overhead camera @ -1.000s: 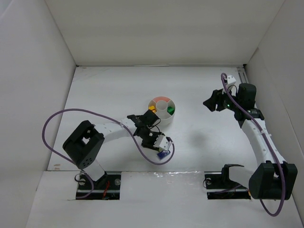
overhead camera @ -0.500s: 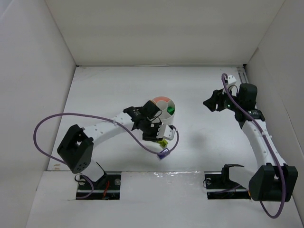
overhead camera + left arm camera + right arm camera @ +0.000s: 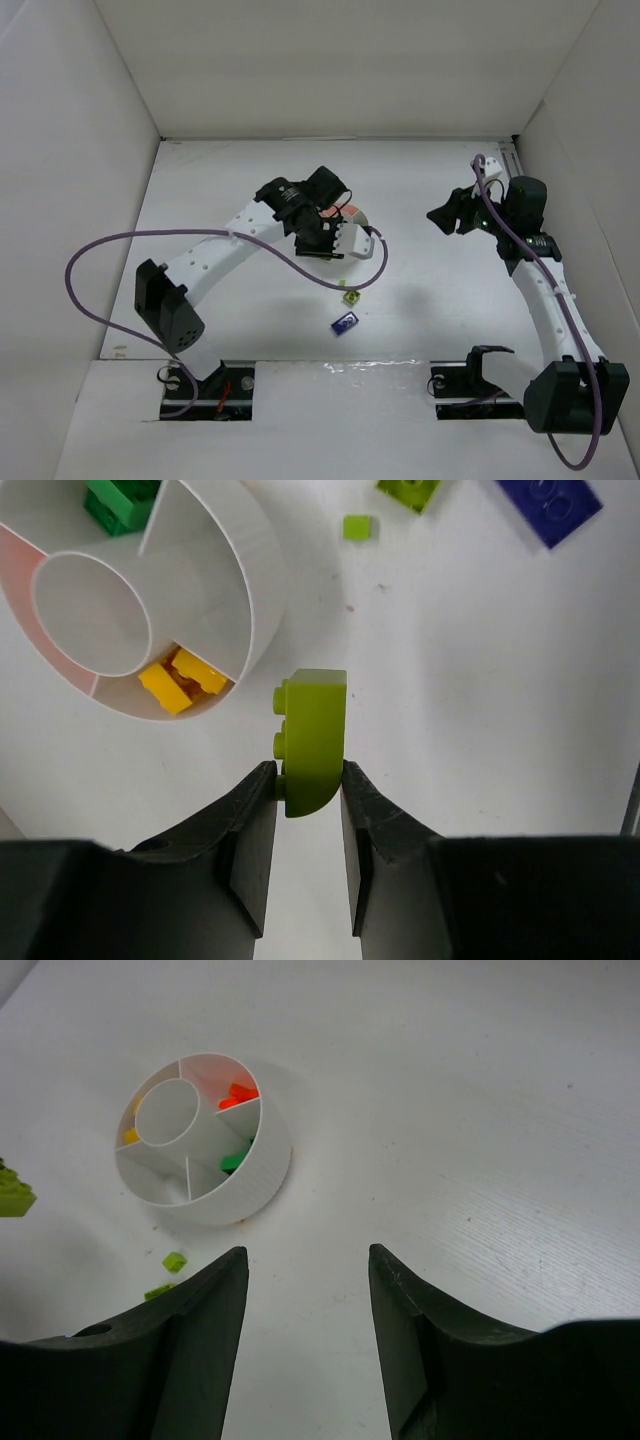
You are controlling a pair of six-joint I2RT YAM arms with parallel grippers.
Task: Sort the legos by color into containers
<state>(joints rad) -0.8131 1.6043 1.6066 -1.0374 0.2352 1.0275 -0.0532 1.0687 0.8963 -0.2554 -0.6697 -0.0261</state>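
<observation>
In the top view, the left claw (image 3: 335, 240) has been lifted within the last second from the worktop just in front of the dish (image 3: 352, 213), most of which is now hidden beneath the arm; a lime brick (image 3: 351, 297) and a purple brick (image 3: 344, 322) are left lying loose nearer the bases; the right claw (image 3: 440, 217) is seen where it was, well apart from the dish; the carry is judged nearly finished, with only the drop remaining

In the left wrist view, the left claw (image 3: 307, 772) is closed narrowly on a held lime brick (image 3: 312, 740), pinched by its lower end; the brick is just outside the dish wall (image 3: 265, 610), beside the wedge of yellow bricks (image 3: 180, 677) and an empty wedge (image 3: 200, 570); green bricks (image 3: 120, 500) are in a farther wedge and the centre cup (image 3: 90, 610) is bare; the empty wedge is judged the likely goal, not yet reached

In the right wrist view, the right claw (image 3: 307, 1252) is spread wide and holds nothing; orange bricks (image 3: 238, 1092) are seen in the dish (image 3: 250, 1185); two lime pieces (image 3: 174, 1260) lie near it

The worktop is plain matt white, enclosed by white panel walls
</observation>
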